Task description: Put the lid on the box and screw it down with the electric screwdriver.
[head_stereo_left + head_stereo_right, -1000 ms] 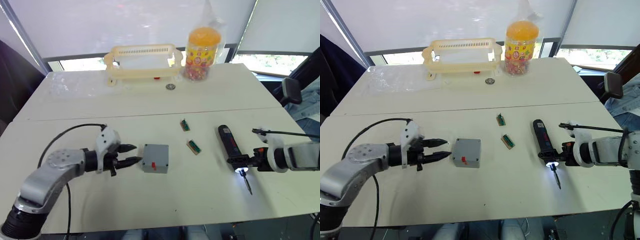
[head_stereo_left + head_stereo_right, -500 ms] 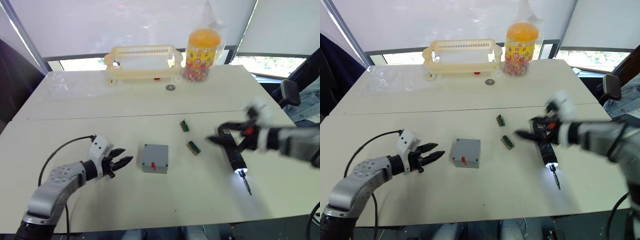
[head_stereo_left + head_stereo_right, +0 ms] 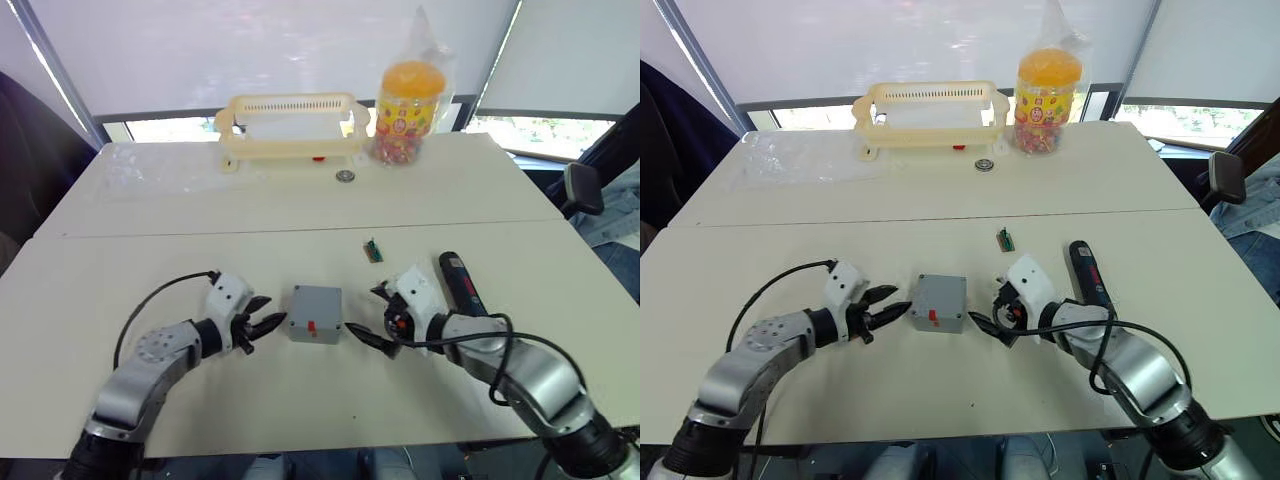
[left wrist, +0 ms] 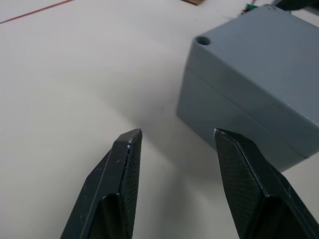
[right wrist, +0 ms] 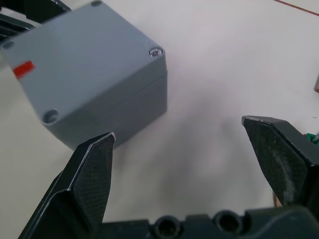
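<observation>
The grey box (image 3: 315,329) stands in the middle of the near table, and the lid (image 5: 84,55) lies on top of it, a red mark on its face. A seam runs round the sides, and one corner hole holds a screw (image 5: 156,51). My left gripper (image 3: 262,325) is open just left of the box, not touching it. On the box's right side my right gripper (image 3: 366,312) is open wide, its fingers apart from the box. The black electric screwdriver (image 3: 460,285) lies on the table beyond my right arm.
A yellow plastic basket (image 3: 290,125) and a jar of sweets (image 3: 405,95) stand at the far edge, with a small round metal piece (image 3: 345,176) before them. A small green circuit board (image 3: 372,250) lies behind the box.
My right gripper left the screwdriver's tip end and swung left to the box's right side. My left gripper drew back from the box, then came close again. The box stayed put.
</observation>
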### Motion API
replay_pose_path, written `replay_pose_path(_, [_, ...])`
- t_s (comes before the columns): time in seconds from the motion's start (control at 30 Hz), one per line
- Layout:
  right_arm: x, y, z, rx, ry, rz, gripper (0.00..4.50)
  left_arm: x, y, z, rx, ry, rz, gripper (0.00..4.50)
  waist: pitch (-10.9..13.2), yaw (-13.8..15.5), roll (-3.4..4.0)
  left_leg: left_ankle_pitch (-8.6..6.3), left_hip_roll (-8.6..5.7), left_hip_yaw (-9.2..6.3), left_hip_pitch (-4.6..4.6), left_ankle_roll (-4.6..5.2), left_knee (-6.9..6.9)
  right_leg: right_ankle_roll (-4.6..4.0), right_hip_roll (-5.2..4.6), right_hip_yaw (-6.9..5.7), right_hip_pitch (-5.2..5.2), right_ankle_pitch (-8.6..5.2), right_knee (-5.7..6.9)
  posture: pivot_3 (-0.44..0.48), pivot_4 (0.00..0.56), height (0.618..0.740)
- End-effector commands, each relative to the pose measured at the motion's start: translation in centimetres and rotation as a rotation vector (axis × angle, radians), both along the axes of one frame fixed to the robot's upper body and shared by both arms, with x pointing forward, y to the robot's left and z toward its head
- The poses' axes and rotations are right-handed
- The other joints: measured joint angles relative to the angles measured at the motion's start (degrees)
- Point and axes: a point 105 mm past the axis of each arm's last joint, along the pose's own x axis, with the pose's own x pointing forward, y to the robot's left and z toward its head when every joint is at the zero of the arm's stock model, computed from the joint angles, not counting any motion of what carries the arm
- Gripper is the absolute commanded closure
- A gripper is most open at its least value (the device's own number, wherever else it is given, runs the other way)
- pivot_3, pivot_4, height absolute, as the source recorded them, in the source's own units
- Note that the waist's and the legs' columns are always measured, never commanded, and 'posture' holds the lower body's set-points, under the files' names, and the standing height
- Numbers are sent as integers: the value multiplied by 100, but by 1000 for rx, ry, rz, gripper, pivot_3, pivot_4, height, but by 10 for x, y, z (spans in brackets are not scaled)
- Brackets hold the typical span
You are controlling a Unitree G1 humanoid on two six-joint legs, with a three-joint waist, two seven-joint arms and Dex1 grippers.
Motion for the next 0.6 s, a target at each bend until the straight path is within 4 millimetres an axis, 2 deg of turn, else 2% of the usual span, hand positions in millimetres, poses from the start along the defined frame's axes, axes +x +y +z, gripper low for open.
replay_pose_path(0.03, [-1, 12, 6, 13, -51, 43, 36, 8, -10, 7, 12, -53, -55, 2139, 0, 6, 0, 0, 0, 0, 0, 0, 0, 0, 0, 0, 0, 0, 0, 0, 150, 740])
replay_pose_path(0.23, [-16, 36, 3, 52, -20, 112, 36, 28, -10, 9, 49, -88, -87, 2139, 0, -9, 0, 0, -4, -1, 0, 0, 0, 2, 1, -2, -1, 1, 2, 0, 150, 740])
replay_pose_path(0.4, [-24, 44, 2, 70, -4, 117, 36, 42, -9, 11, 72, -112, -116, 2139, -1, -19, 0, 0, -12, -2, 1, 0, 0, 3, 1, -2, -2, 2, 8, 0, 150, 740])
replay_pose_path(0.53, [-28, 39, 6, 67, -2, 103, 36, 53, -4, 10, 103, -130, -114, 2139, -1, -17, 0, 0, -16, -2, 1, 0, 1, 5, 0, -2, -3, 3, 10, 0, 150, 740])
replay_pose_path(0.6, [-29, 29, 15, 81, -4, 89, 36, 56, 6, 12, 109, -136, -85, 2139, -1, -16, 0, 0, -16, -2, 1, 0, 1, 7, -1, -2, -3, 4, 10, 0, 150, 740])
